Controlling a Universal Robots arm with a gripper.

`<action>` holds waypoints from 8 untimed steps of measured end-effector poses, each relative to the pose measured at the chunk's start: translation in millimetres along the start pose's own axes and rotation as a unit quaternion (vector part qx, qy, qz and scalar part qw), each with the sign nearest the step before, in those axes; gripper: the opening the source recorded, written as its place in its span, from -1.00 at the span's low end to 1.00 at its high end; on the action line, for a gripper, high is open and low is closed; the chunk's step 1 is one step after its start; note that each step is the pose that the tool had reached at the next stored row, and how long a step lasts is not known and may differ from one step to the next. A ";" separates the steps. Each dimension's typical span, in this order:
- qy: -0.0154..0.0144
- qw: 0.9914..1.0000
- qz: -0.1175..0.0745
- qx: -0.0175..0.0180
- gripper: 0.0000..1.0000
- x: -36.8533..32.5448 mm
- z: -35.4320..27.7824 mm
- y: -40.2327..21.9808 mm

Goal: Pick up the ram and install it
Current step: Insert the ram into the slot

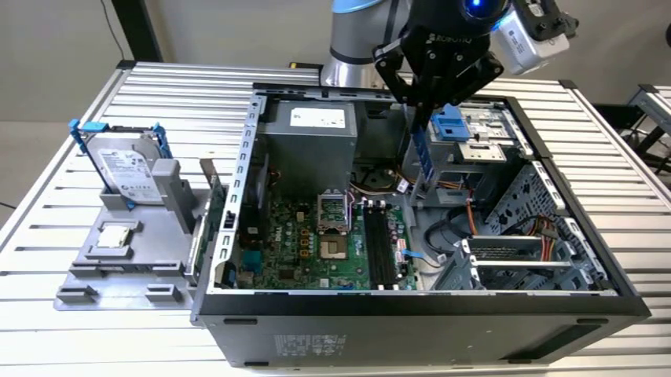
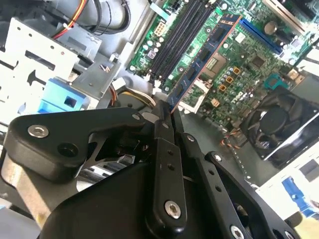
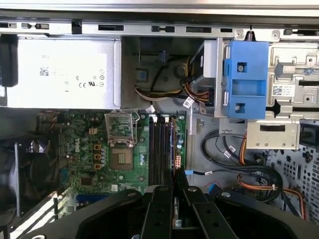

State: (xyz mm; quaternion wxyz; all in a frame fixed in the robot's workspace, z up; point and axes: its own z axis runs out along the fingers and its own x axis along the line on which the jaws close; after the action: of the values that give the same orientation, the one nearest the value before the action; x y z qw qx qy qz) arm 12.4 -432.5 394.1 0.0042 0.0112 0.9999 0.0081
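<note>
My gripper [image 1: 425, 106] hangs over the open computer case [image 1: 419, 302] and is shut on the ram [image 1: 422, 161]. The ram is a long thin stick held level, parallel to the memory slots. In the second wrist view the ram [image 2: 204, 57] runs out from between the black fingers [image 2: 162, 124], showing its row of chips. The black memory slots [image 1: 379, 243] lie below it and a little toward the case's rear. The same slots [image 3: 159, 149] appear in the first wrist view just beyond the gripper [image 3: 174, 191].
A hard drive in a blue frame [image 1: 126, 169] and a small square processor chip [image 1: 115, 236] sit on a grey holder at the exterior view's left. Inside the case are the power supply [image 1: 309, 129], a blue drive bracket [image 1: 451, 126], cables [image 1: 461, 228] and a metal drive cage [image 1: 524, 251].
</note>
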 end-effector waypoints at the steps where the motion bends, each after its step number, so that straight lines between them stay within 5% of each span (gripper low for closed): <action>1: 0.000 1.000 0.002 0.000 -1.00 0.0 0.0 0.0; 8: -0.002 1.000 0.002 0.000 -1.00 -0.3 3.6 0.0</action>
State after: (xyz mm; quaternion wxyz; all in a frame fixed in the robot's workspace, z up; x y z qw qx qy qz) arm 12.7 -432.5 390.5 0.0062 0.0133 0.9999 0.0082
